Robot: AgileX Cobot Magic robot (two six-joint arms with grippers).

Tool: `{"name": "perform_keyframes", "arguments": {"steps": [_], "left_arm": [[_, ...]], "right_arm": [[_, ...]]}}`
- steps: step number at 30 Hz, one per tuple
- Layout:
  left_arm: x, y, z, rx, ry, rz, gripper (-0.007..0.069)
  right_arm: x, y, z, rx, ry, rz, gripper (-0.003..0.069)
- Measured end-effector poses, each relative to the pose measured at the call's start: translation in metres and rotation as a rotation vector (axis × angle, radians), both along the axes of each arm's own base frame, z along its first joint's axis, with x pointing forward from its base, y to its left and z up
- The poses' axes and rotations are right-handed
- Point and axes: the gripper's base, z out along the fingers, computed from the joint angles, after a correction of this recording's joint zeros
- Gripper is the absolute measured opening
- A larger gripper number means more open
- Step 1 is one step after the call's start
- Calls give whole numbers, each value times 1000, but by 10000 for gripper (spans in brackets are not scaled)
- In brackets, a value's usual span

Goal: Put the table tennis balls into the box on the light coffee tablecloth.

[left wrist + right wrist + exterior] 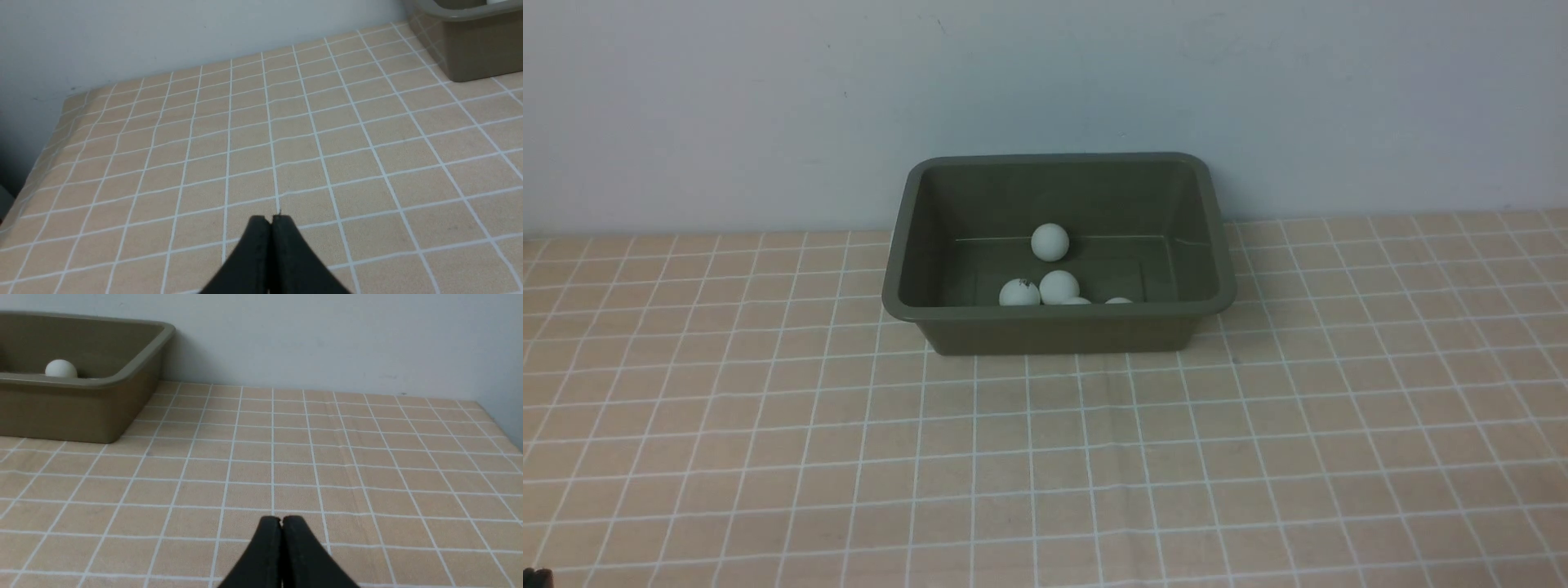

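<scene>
Balls in the box, both grippers pinched empty over bare cloth.

Left of the box (1058, 314), the left gripper (271, 218) hangs with fingers pressed together on nothing above the light coffee tablecloth (768, 425), open grid all round it. The box sits against the back wall, long axis running left to right, rim up. Inside, five table tennis balls (1049, 242) show, two of them barely peeking over the near rim; one carries a dark mark, too small to read. Right of the box, the right gripper (281, 518) is clenched shut too, holding nothing, free cloth out to the table's edge.
</scene>
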Motion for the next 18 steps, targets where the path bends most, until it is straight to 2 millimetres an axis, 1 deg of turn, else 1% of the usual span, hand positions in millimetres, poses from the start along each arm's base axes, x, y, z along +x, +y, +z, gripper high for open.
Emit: {"name": "perform_keyframes", "arguments": {"steps": [18], "left_arm": [[0, 0, 0, 0, 0, 0, -69]], "right_arm": [[0, 0, -1, 0, 10, 2, -19]]}}
